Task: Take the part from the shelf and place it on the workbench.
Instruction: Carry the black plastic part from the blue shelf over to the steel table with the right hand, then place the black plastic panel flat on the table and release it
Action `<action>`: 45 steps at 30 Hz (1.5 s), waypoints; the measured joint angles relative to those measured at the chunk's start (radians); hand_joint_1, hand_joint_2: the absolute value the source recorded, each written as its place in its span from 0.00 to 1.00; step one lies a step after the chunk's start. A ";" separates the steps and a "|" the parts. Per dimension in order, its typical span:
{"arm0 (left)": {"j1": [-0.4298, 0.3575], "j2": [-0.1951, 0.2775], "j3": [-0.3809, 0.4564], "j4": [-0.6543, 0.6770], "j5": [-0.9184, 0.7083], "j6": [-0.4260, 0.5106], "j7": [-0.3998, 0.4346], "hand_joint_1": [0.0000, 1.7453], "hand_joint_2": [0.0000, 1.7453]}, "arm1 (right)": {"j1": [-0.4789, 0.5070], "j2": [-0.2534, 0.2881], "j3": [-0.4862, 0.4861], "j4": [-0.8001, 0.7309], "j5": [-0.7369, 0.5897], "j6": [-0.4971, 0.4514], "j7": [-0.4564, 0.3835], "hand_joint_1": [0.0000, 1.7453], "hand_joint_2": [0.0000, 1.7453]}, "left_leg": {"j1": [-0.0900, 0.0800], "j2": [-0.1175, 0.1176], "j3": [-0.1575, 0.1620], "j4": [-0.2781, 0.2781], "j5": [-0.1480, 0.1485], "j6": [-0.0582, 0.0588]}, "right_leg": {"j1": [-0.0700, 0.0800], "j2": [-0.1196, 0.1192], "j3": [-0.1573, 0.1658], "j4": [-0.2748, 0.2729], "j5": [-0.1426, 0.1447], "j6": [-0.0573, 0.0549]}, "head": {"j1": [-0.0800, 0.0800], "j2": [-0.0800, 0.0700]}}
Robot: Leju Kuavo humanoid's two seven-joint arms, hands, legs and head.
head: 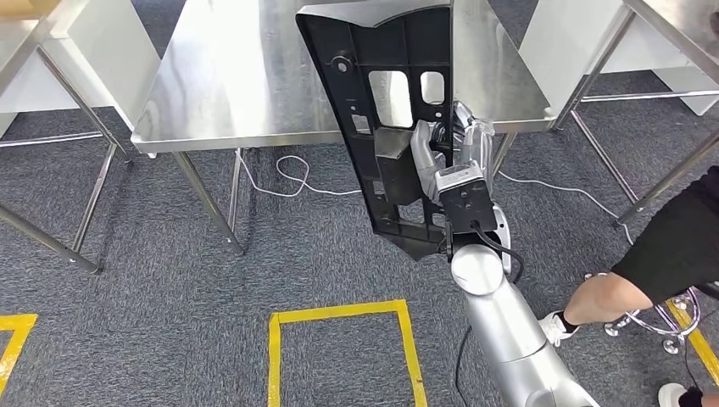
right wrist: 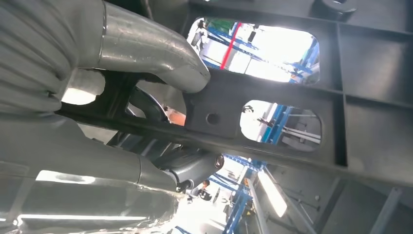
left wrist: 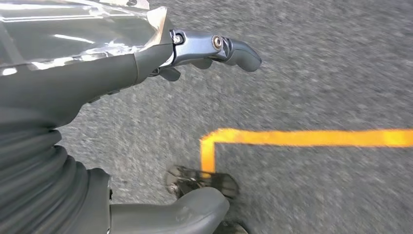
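Right robot hand (head: 441, 153) grips the black part (head: 386, 127) upright, long axis pointing toward the workbench (head: 237, 76)

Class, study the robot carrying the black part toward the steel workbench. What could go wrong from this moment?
1. The long black plastic panel is held by the right hand alone, near its lower half; it may tip or slip.
2. Its top end already overlaps the workbench, so it could strike the edge when lowered.
3. A person's leg stands close beside the right arm; a swing might hit it.
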 joint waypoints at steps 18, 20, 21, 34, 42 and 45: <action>-0.007 -0.004 0.024 -0.001 0.015 0.018 0.034 0.00 1.00 | -0.084 0.059 0.012 0.051 0.157 -0.076 0.082 1.00 1.00 | 0.008 0.005 -0.043 -0.066 0.076 0.037 | 0.005 0.003 -0.055 0.275 -0.167 0.033 | 0.009 0.000; -0.007 -0.007 0.025 -0.001 0.012 0.020 0.040 0.00 1.00 | -0.093 0.065 0.014 0.062 0.176 -0.077 0.103 1.00 1.00 | 0.003 0.001 -0.024 -0.066 0.059 0.040 | 0.010 0.003 -0.110 0.310 -0.185 0.028 | 0.010 0.000; -0.006 -0.008 0.026 -0.001 0.010 0.021 0.041 0.00 1.00 | -0.096 0.068 0.016 0.067 0.181 -0.077 0.108 1.00 1.00 | -0.001 -0.001 -0.011 -0.067 0.050 0.041 | 0.014 0.003 -0.111 0.277 -0.166 0.030 | 0.010 0.000; -0.006 -0.014 0.025 -0.001 -0.029 0.000 0.033 0.00 1.00 | -0.115 0.063 0.017 0.094 0.233 -0.125 0.122 1.00 1.00 | 0.012 0.002 -0.132 0.205 -0.071 -0.016 | 0.012 0.003 0.048 -0.019 -0.015 -0.037 | 0.008 0.000; 0.002 -0.013 0.024 -0.001 -0.038 -0.007 0.029 0.00 1.00 | -0.090 0.043 0.004 0.099 0.284 -0.147 0.135 1.00 1.00 | 0.038 0.015 -0.107 -0.080 0.113 -0.026 | 0.010 0.016 0.128 -0.003 -0.095 0.017 | 0.004 0.000; 0.002 -0.014 0.022 -0.001 -0.040 -0.006 0.025 0.00 1.00 | -0.083 0.035 -0.003 0.096 0.298 -0.150 0.137 1.00 1.00 | 0.037 0.012 -0.070 -0.085 0.122 0.003 | 0.014 0.014 0.122 0.058 -0.099 0.034 | 0.007 0.000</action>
